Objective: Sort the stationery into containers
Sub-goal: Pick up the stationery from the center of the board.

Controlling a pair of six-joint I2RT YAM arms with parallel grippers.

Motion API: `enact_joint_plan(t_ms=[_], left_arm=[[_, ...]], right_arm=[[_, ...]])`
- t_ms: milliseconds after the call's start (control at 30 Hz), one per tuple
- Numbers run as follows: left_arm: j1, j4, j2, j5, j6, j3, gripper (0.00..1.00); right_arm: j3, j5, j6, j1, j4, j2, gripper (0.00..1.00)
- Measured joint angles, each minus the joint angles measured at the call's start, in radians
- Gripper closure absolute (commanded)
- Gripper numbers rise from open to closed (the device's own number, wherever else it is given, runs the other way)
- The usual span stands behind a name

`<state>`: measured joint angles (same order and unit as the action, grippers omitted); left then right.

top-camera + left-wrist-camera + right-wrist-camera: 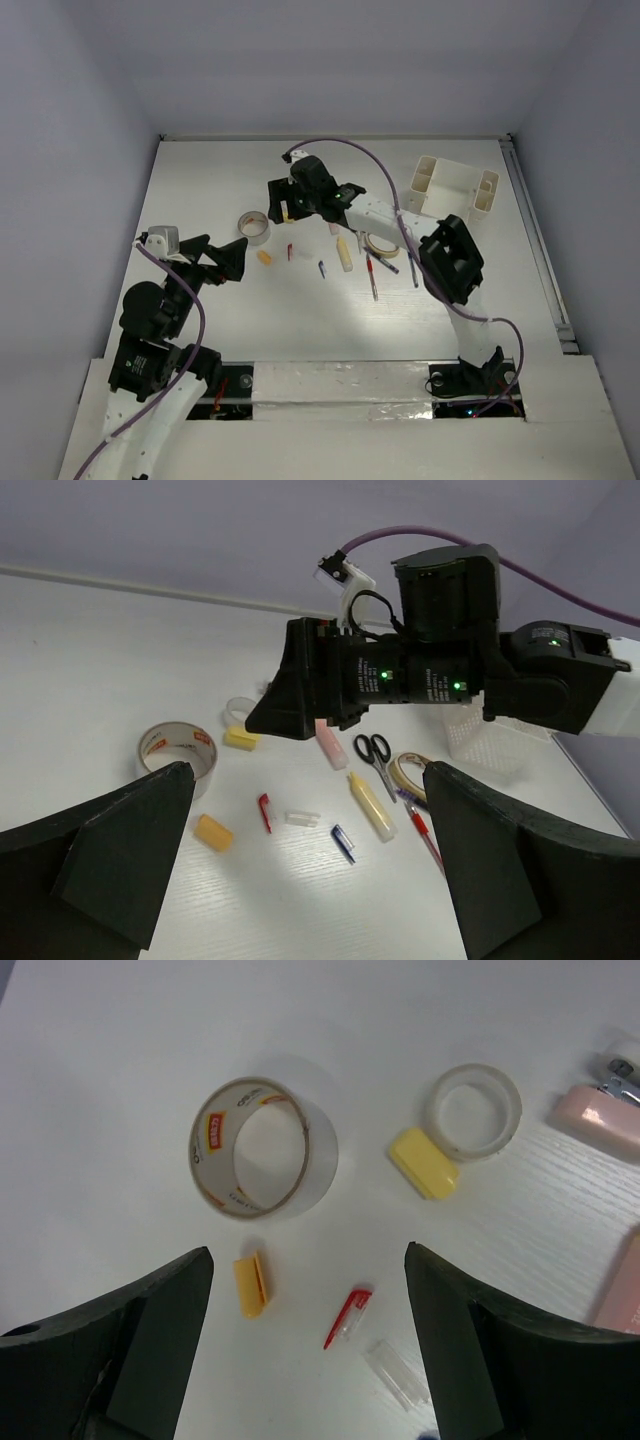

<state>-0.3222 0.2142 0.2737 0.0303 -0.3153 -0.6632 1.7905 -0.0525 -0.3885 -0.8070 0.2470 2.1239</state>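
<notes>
Tape roll lies near the right end effector (fingers wide apart); left end effector likewise spread

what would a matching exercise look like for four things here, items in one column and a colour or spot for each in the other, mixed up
Things:
1. large tape roll
2. scissors
3. organizer
4. yellow block

Colour or place:
A. black handles
B. cream-white, with compartments
C. right beside the small clear ring
D. red print on its band

Pairs: 1-D, 2-A, 3-B, 4-C
</notes>
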Motion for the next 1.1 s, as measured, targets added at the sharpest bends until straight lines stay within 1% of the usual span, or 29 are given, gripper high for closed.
enact_joint_plan(t_ms=[200,267,333,400,467,500,533,600,633,700,733,800,833,967,1100], left_arm=[[0.000,0.000,0.000,0.002,0.000,0.000,0.01],[0.000,0.000,0.000,0.002,0.000,0.000,0.01],[0.000,0.000,0.000,0.001,0.000,0.000,0.01],[0.000,0.000,0.000,0.001,0.000,0.000,0.01],[0.000,0.000,-0.001,-0.002,0.000,0.000,0.01],[0.000,0.000,-0.001,-0.005,0.000,0.000,0.01],[0.000,0.000,-0.002,-0.007,0.000,0.000,0.01],[0.000,0.000,-0.002,-0.010,0.000,0.000,0.01],[0.000,0.000,-0.002,-0.011,0.000,0.000,0.01],[0.000,0.000,-0.002,-0.013,0.000,0.000,0.01],[0.000,0.000,-0.002,-0.013,0.000,0.000,0.01],[0.000,0.000,-0.002,-0.013,0.000,0.000,0.01],[0.000,0.000,-0.002,-0.013,0.000,0.000,0.01],[0.000,0.000,-0.002,-0.013,0.000,0.000,0.01],[0.000,0.000,-0.002,-0.013,0.000,0.000,0.01]], right_arm=[[0.120,0.052,-0.021,-0.011,0.039,0.106,0.18],[0.148,0.058,-0.031,-0.017,0.045,0.138,0.23],[0.180,0.065,-0.043,-0.021,0.052,0.173,0.32],[0.214,0.073,-0.058,-0.025,0.060,0.208,0.32],[0.246,0.077,-0.068,-0.026,0.060,0.247,0.37],[0.261,0.079,-0.075,-0.026,0.060,0.265,0.40],[0.272,0.079,-0.080,-0.026,0.060,0.283,0.49],[0.277,0.079,-0.093,-0.026,0.061,0.307,0.55],[0.278,0.079,-0.102,-0.026,0.060,0.318,0.64],[0.292,0.067,-0.117,-0.026,0.052,0.333,0.71],[0.304,0.068,-0.122,-0.026,0.053,0.338,0.85],[0.312,0.069,-0.130,-0.026,0.051,0.340,0.93],[0.314,0.069,-0.135,-0.026,0.054,0.340,1.00],[0.309,0.068,-0.169,-0.026,0.027,0.340,1.00],[0.301,0.075,-0.222,-0.026,-0.036,0.340,1.00]])
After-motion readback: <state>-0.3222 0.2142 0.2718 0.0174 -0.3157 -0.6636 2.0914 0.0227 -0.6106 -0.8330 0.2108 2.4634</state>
